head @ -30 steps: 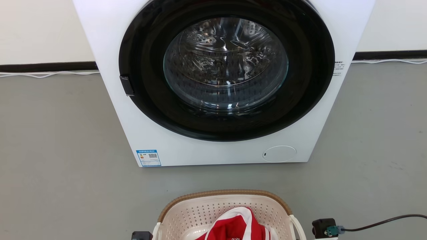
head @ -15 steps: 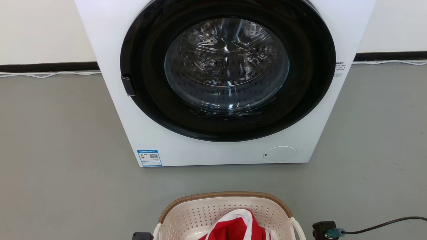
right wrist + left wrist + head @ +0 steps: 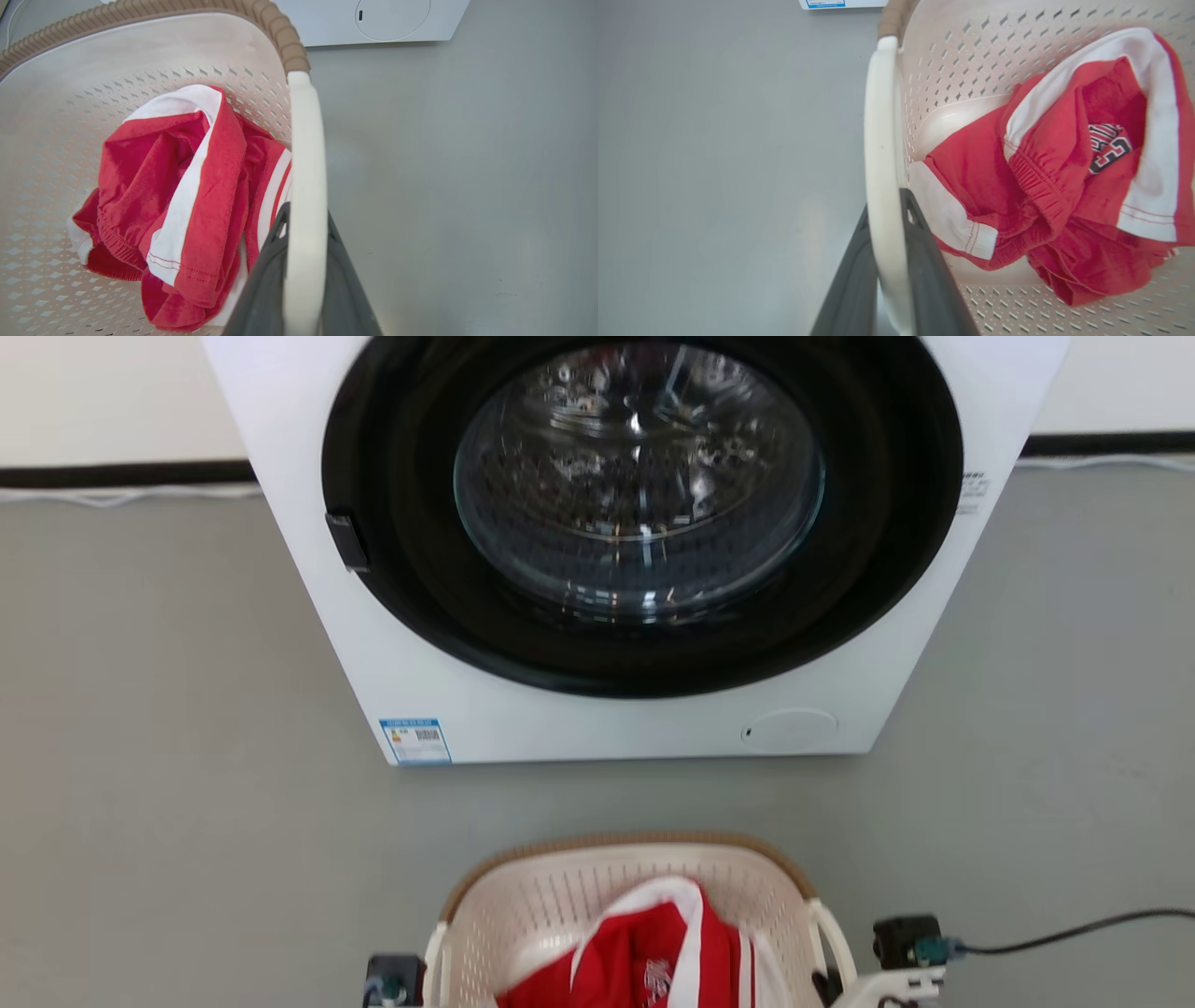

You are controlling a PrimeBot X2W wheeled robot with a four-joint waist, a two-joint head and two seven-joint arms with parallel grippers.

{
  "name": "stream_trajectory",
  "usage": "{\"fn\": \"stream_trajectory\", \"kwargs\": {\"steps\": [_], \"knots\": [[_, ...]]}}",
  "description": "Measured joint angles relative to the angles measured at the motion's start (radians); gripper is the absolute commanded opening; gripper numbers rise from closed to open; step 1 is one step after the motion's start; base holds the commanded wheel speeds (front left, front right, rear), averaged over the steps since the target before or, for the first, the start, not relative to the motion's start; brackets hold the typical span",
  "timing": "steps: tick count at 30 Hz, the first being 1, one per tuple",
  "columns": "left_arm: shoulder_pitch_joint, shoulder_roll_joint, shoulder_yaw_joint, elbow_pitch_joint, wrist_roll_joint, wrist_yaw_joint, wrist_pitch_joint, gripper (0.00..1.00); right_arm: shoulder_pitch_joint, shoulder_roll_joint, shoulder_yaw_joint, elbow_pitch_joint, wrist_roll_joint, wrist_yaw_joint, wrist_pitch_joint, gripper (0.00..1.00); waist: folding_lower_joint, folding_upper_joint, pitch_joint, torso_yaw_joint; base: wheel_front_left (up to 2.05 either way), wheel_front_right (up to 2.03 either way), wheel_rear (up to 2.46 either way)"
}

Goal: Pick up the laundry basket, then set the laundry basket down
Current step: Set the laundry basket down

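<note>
left gripper [image 3: 886, 205] and right gripper [image 3: 306, 215] look the same: long matte dark grey fingers [image 3: 927, 275], tapered, with a small triangular cutout near the tip. head view, 4 o'clock: black box [image 3: 898, 938], teal plug [image 3: 928, 950], dark cable [image 3: 1074, 931] running off toward 3, white bracket [image 3: 887, 984] at its 6. second black box [image 3: 397, 971] at 7.

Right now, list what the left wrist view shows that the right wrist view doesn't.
Left wrist view: the left gripper closed on one white handle, a blue-edged label at the top, and a printed logo on the red garment. Right wrist view: the right gripper closed on the other handle, plus the round hatch on the washing machine. Both: the basket, the garment and grey floor.
</note>
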Motion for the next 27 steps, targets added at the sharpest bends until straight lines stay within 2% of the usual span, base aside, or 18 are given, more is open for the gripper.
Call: {"fn": "stream_trajectory", "kwargs": {"steps": [11, 17, 27], "knots": [[-0.163, 0.002, 0.003, -0.001, -0.007, 0.009, -0.018, 0.0, -0.173, -0.005, -0.002, 0.019, -0.002, 0.0, -0.033, 0.0, 0.0, 0.0001, 0.154, 0.005, 0.0, 0.0, 0.0], [-0.256, 0.006, 0.007, -0.002, -0.007, 0.01, -0.031, 0.0, -0.27, -0.007, -0.041, 0.022, -0.043, 0.0, -0.044, 0.0, 0.0, 0.0, 0.249, 0.011, 0.0, 0.0, 0.0], [-0.432, 0.007, 0.011, -0.025, -0.006, 0.022, -0.04, 0.0, -0.425, -0.015, -0.264, 0.024, -0.257, 0.0, -0.057, 0.0, 0.0, 0.0, 0.475, 0.033, 0.0, 0.0, 0.0]]}}
